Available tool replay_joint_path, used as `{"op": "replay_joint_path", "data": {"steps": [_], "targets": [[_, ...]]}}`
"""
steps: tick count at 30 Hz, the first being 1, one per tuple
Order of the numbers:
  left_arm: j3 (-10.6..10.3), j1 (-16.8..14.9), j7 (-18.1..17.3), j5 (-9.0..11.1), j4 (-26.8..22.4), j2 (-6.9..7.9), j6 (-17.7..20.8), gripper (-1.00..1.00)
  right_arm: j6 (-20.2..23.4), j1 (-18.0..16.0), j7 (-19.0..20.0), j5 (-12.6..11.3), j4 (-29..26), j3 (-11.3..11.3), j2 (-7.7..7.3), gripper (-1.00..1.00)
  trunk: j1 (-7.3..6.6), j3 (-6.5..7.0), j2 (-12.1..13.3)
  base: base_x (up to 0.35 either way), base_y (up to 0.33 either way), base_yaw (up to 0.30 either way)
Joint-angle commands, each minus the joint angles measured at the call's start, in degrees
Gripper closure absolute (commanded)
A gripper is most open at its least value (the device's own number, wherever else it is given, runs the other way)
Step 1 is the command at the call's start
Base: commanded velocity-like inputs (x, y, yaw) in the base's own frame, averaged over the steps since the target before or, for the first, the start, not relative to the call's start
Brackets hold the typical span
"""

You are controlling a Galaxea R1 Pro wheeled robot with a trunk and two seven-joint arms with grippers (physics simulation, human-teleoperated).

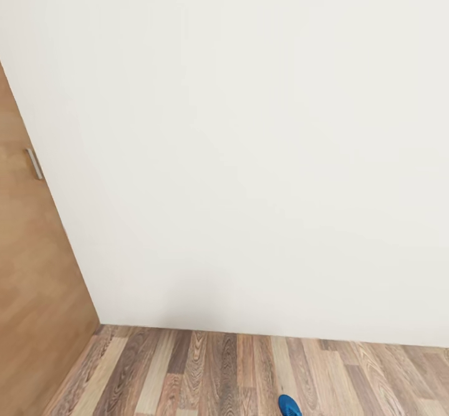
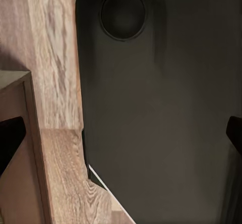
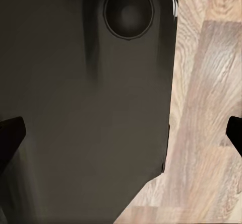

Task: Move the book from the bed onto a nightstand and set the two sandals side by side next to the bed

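No writing is showing anywhere. In the head view, 1 bright blue sandal (image 1: 289, 405) is lying on the wood-plank floor (image 1: 206, 372) at the near edge, only its rounded tip in sight, so its long axis is running roughly toward the wall, tip pointing away from the robot. Beyond it the white wall (image 1: 249, 154) is meeting the floor, with a tan wooden door (image 1: 31, 266) and its metal handle (image 1: 34, 163) at the left. In the wrist views, the left gripper (image 2: 121, 136) and right gripper (image 3: 121, 133) are each showing dark fingertips spread wide at the picture edges, released, over the robot's dark base (image 3: 75, 108).
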Motion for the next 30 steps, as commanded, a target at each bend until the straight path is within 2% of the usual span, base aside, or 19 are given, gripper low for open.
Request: {"op": "replay_joint_path", "data": {"steps": [1,7,22,30], "targets": [[-0.07,0.05,0.0,-0.07,-1.11,0.05,-0.07,-1.0,0.01,0.0,0.03,-0.06,-0.06,-0.01,0.0,-1.0,0.0,-0.03,-0.02,0.0,0.0,-0.3],[-0.07,0.05,0.0,-0.09,-3.13,0.09,0.01,-1.0,-0.02,0.0,0.03,-0.08,-0.09,-0.01,-0.08,-1.0,0.0,-0.03,-0.02,0.0,0.0,-0.3],[-0.07,0.05,0.0,-0.1,-3.57,0.1,-0.05,-1.0,-0.02,0.0,0.03,-0.09,-0.08,-0.01,-0.17,-1.0,0.0,-0.03,-0.02,0.0,0.0,-0.3],[-0.07,0.05,0.0,-0.1,-3.67,0.08,-0.06,-1.0,-0.02,0.0,0.03,-0.09,-0.09,-0.01,-0.18,-1.0,0.0,-0.03,-0.02,0.143,0.077,-0.3]]}}
